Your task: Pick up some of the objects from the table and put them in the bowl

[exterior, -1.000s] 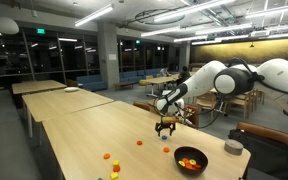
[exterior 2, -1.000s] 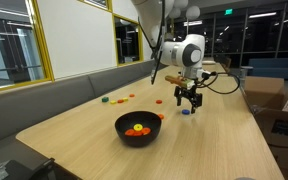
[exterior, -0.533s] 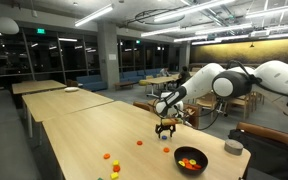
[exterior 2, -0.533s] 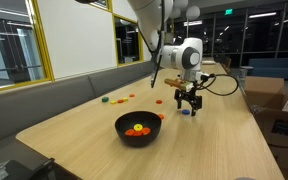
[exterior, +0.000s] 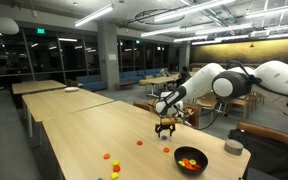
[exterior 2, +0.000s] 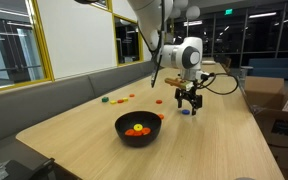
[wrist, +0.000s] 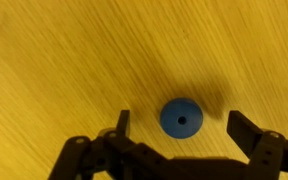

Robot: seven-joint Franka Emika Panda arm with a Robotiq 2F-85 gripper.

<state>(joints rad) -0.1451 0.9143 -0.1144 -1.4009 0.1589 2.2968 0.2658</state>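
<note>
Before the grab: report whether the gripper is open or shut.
Open. In the wrist view the gripper has its fingers wide apart, the blue piece untouched between them.

The white arm (exterior: 231, 80) is built of bulky, rounded shells joined by darker bands. Directly above the black tool (exterior 2: 188, 103) is a fat white wrist segment with a dark round face. The tool's two slim black fingers (wrist: 250, 134) hinge on angular link bars.

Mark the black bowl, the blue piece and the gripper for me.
black bowl (exterior 2: 136, 141), an exterior view, on its outer wall.
blue piece (wrist: 178, 116), wrist view, on its top face.
gripper (exterior 2: 189, 104), an exterior view, midway between its open fingertips.
</note>
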